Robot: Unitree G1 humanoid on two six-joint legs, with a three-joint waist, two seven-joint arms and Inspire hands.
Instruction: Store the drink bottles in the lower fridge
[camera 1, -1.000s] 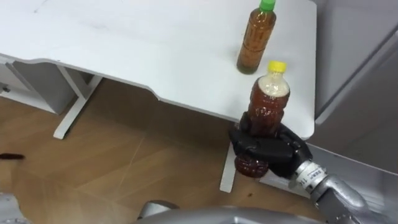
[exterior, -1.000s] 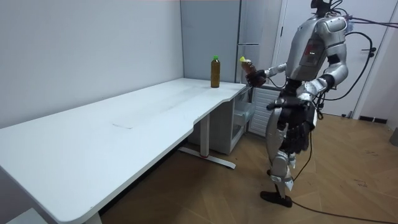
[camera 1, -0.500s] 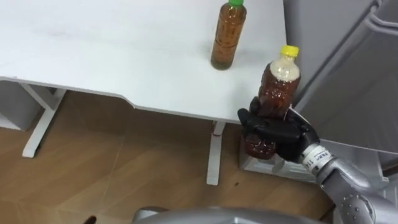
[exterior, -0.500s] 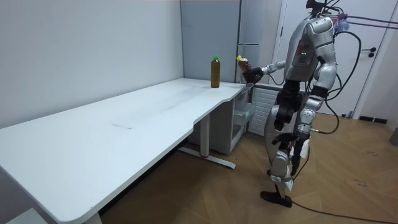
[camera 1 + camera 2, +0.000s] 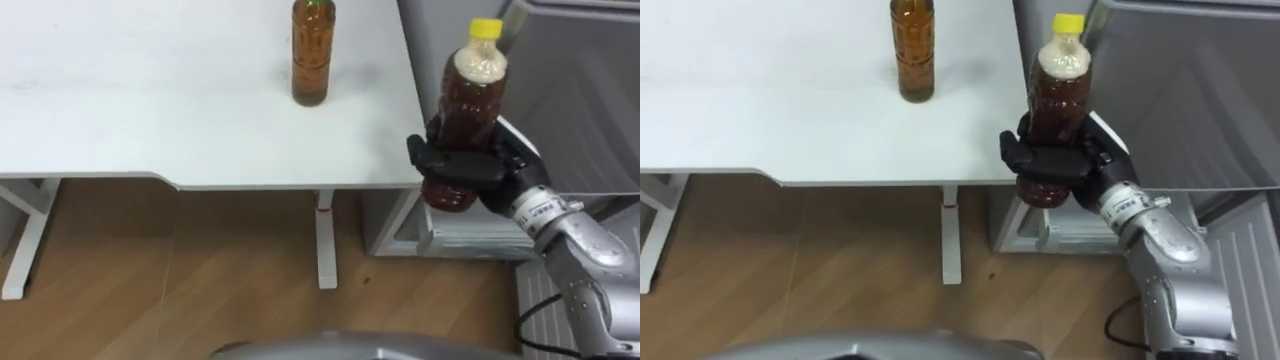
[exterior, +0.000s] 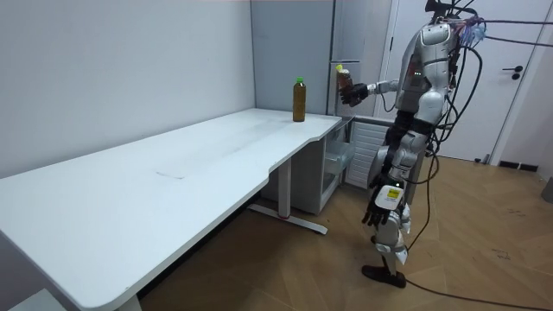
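R hand [image 5: 478,172] is gripping yellow-cap bottle [image 5: 470,105] upright, fingers curled round it, just past corner edge of surface [image 5: 150,120]; 2nd bottle [image 5: 312,55] is standing near that edge, open floor [image 5: 200,270] below.

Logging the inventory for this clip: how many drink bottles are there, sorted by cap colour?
Yellow-capped bottle: 1, held upright in the right hand.
Green-capped bottle: 1, standing on the white table.
Total: 2 bottles.
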